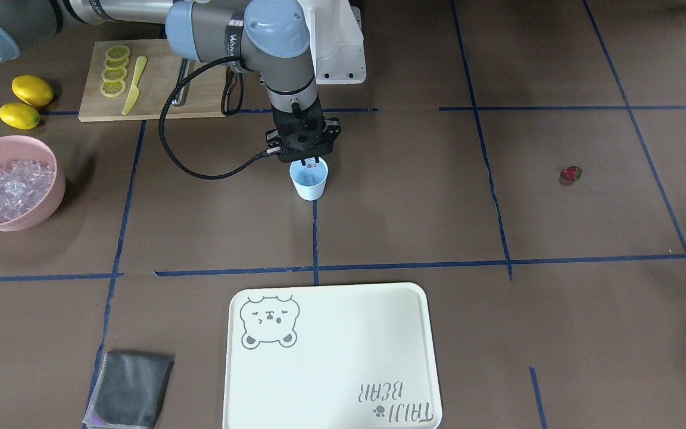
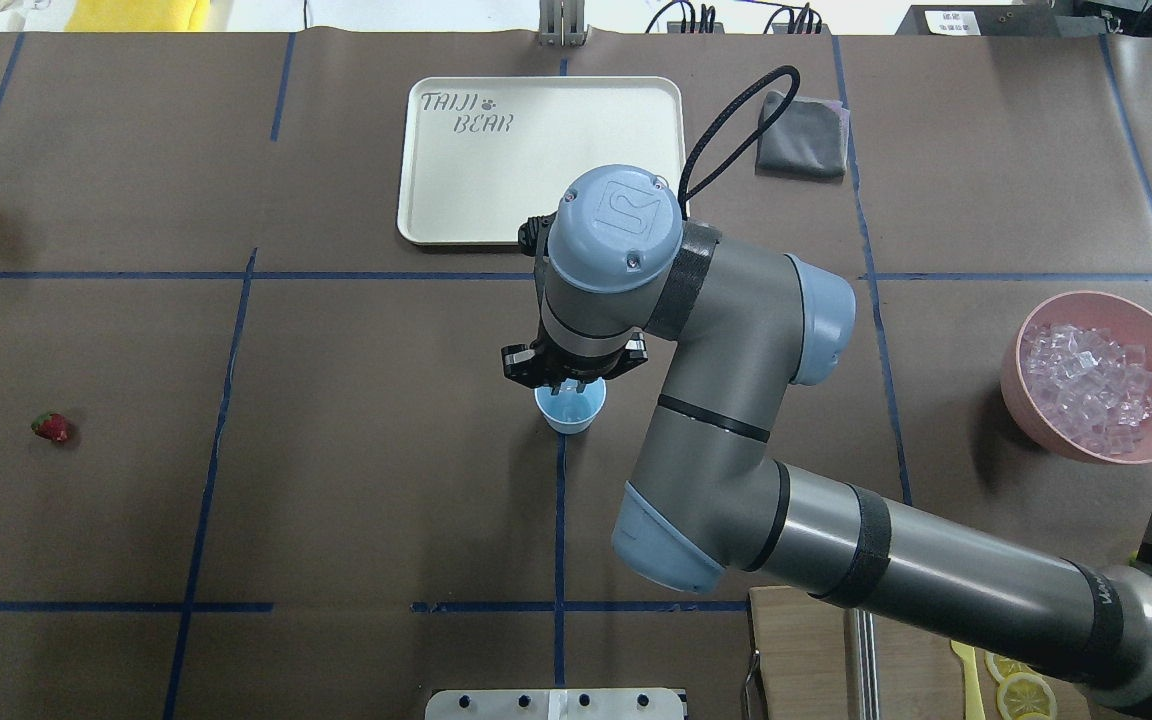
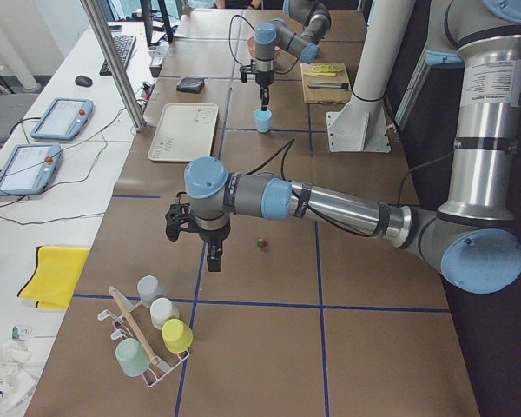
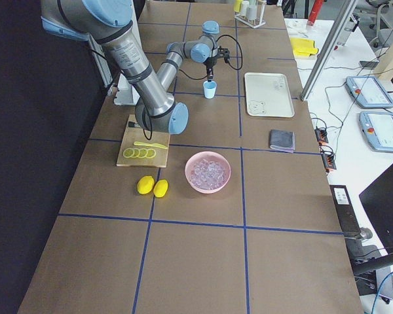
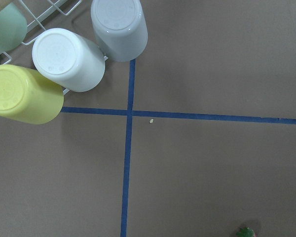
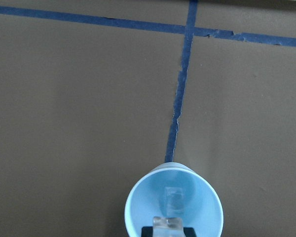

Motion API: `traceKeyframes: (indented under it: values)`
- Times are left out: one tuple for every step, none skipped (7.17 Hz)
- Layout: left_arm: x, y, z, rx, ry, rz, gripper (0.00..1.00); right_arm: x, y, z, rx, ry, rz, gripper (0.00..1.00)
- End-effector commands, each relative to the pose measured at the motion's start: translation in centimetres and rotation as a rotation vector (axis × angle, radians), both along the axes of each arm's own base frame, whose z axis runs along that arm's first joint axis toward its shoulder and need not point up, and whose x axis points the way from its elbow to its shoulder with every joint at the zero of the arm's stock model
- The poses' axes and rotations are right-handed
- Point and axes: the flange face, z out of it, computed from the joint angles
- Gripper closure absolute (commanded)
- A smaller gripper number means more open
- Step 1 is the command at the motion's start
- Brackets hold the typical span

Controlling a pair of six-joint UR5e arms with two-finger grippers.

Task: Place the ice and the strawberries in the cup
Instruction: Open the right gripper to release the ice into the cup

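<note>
**Ice going in, strawberry waiting**

Far left in the overhead view, the strawberry [image 2: 52,427] lies alone. The left gripper [image 3: 214,263] hangs near it, but you cannot tell whether its jaws are apart. In the middle, the right gripper [image 2: 568,383] pinches a cube [image 6: 166,223] over the cup [image 2: 570,407], which holds one already. Next, I judge: release it, then fetch more ice [image 2: 1086,385] from the bowl [image 2: 1014,395] at right.

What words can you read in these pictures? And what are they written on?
"TAIJI BEAR", with a little paw print: on the white tray; it shows upside down in the front-facing view.
"UR", as a logo: on the blue cap of the right arm's joint.
Lettering on the dark band round the right arm: too small to read.
Label on the left arm's upright part: too small to read.
</note>
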Motion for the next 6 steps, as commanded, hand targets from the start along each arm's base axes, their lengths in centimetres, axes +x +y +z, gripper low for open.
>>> traceKeyframes:
  values:
    - [0.0,-0.1,0.1,-0.002,0.001,0.0,0.0,0.2,0.0,-0.3,0.006,-0.009,0.002,0.16]
    - [0.1,-0.1,0.1,-0.002,0.001,0.002,0.0,0.2,0.0,-0.4,0.007,-0.011,0.002,0.16]
    - [0.0,-0.1,0.1,-0.002,0.001,0.0,0.0,0.2,0.0,-0.4,0.007,-0.011,0.002,0.16]
    - [0.0,-0.1,0.1,-0.002,0.001,0.0,0.0,0.3,-0.1,-0.4,0.007,-0.011,0.004,0.16]
    - [0.0,-0.1,0.1,-0.002,0.001,0.0,0.0,0.6,-0.5,-0.3,0.007,-0.009,0.01,0.16]
    - [0.1,-0.1,0.1,-0.002,0.001,0.002,0.0,1.0,-1.1,0.0,0.004,-0.005,0.016,0.17]
